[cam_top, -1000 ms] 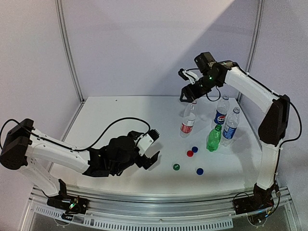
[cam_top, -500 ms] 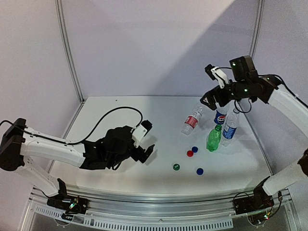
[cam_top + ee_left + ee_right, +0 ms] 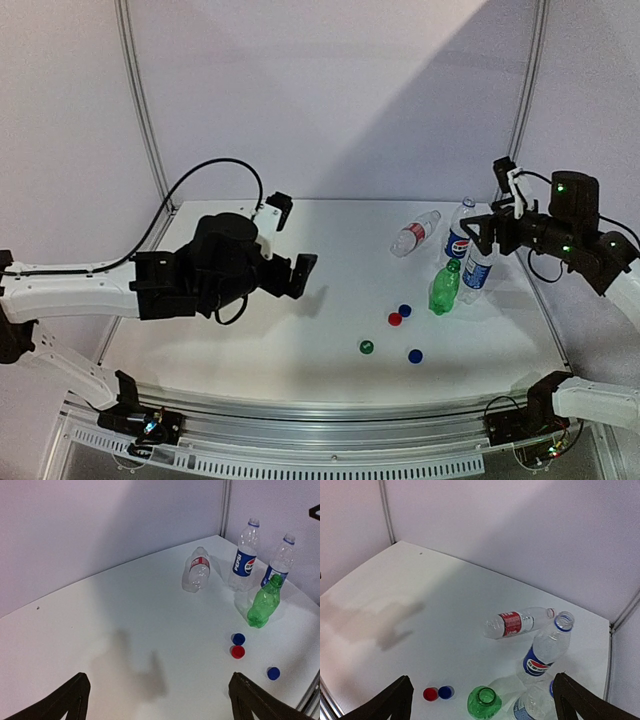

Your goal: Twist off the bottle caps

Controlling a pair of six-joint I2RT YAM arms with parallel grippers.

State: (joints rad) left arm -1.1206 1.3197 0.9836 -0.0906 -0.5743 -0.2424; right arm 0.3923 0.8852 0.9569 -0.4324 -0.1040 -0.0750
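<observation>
The white table point(image 3: 250, 340) is carrying everything, with grey walls rising behind it. The left arm point(image 3: 90, 292) is reaching in over the table's left half, above the surface, and the left jaws are standing wide open and gripping nothing; in the left wrist view only bare table is showing between the two dark tips. The right arm point(image 3: 585, 238) is hanging high at the right edge, near the standing bottles, and the right jaws are likewise gaping fully and holding nothing. Toward the far right corner the red-label bottle point(image 3: 414, 233) is lying on its side, apart from the others. The Pepsi bottle point(image 3: 459, 238), the blue-label bottle point(image 3: 478, 270) and the green bottle point(image 3: 443, 288) are standing upright in a tight cluster, the green one nearest the arms with its mouth showing open. In front of them the caps are lying loose on the table: the red cap point(image 3: 395, 320) and a blue cap point(image 3: 404, 310) are sitting just beside each other, the green cap point(image 3: 366, 347) and the other blue cap point(image 3: 414, 355) are resting a little nearer
</observation>
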